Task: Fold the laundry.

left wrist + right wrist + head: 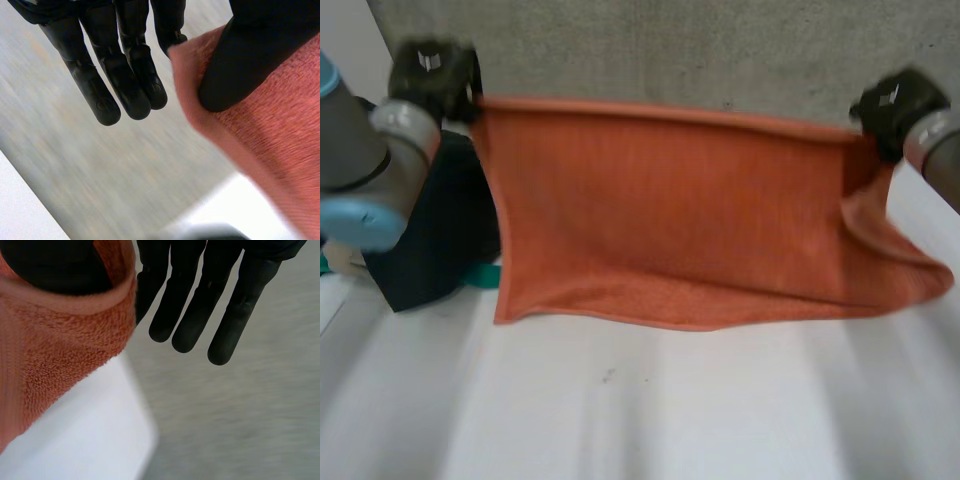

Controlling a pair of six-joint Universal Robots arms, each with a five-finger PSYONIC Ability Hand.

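orange towel (670, 220) spread, left hand (430, 72), right hand (890, 102) pinching top corners

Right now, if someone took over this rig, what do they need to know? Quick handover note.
Hands: left hand is shut on the towel, thumb pinching one top corner, the other fingers straight. The right hand is shut on the other top corner, same pinch.
Things: the orange towel is stretched wide between the hands and hangs down toward the table; its lower right part sags and bunches. A dark item lies under the left arm.
Done: towel lifted and spread.
Left: no fold made yet; fold it and lay it down.
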